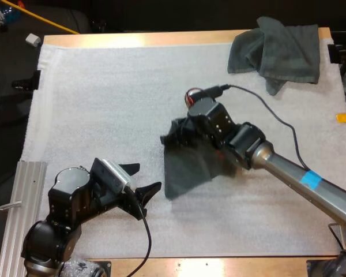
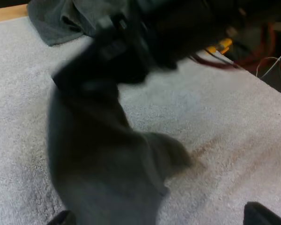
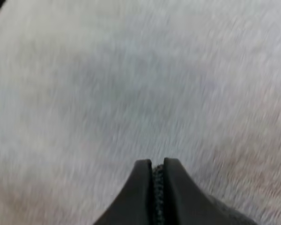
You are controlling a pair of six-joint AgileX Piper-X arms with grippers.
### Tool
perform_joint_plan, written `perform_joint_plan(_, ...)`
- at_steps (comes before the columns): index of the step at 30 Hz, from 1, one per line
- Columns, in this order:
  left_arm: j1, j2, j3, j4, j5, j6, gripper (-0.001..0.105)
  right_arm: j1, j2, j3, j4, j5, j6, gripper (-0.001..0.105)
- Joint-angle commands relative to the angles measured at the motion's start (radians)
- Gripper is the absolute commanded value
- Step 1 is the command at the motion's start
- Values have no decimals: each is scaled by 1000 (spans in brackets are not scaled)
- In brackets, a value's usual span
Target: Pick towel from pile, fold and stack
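Note:
A dark grey-green towel (image 1: 187, 167) hangs from my right gripper (image 1: 172, 137) near the middle of the white mat (image 1: 92, 104), its lower end trailing on the mat. In the right wrist view the two fingers (image 3: 143, 187) press together on a thin edge of the cloth. My left gripper (image 1: 143, 180) hovers at the front left, open, a short way left of the hanging towel (image 2: 103, 164). A crumpled pile of towels (image 1: 277, 49) lies at the far right corner of the mat, and also shows as the pile (image 2: 56, 23) behind the held towel.
A ribbed metal rail (image 1: 26, 202) stands along the mat's front left side. The wooden table edge (image 1: 161, 37) runs along the far side. Bare mat spreads across the left and the near right.

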Motion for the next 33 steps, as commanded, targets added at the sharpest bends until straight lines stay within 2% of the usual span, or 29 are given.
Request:
perform_joint_plan(1,-4,3,-8,-5,4,-4,68,-33,12,-47,-35,45,5,8)
perform_joint_plan(3,-5,0,-8,-8,4,-5,68,-46,20,-56,-25,63,12,23)
perform_joint_plan(7,-3,3,-8,-11,6,-4,68,-67,4,-75,15,97,10,71)
perform_joint_plan(9,-4,3,-9,-12,6,-3,68,-73,-11,-74,65,115,-2,81)
perform_joint_plan(10,-4,3,-9,-12,7,-3,68,-75,-20,-75,97,129,-10,81)
perform_joint_plan(11,-5,0,-5,-4,5,-2,68,-73,-15,-71,77,113,-11,64)
perform_joint_plan(12,-5,-1,-4,-1,3,-2,68,-71,-10,-69,62,103,-10,57)
perform_joint_plan(14,-6,-2,-6,1,4,1,68,-73,-26,-71,114,102,-22,62)
perform_joint_plan(19,-5,-2,-6,3,4,1,68,-71,-45,-70,293,108,-49,56)
perform_joint_plan(24,-5,-3,-7,54,-15,3,68,-71,-55,-68,451,105,-67,54)
perform_joint_plan(29,-5,-3,-16,177,-85,8,68,-70,-58,-35,504,97,-77,54)
perform_joint_plan(33,-5,5,-18,238,-95,8,68,-71,-64,43,471,84,-70,54)
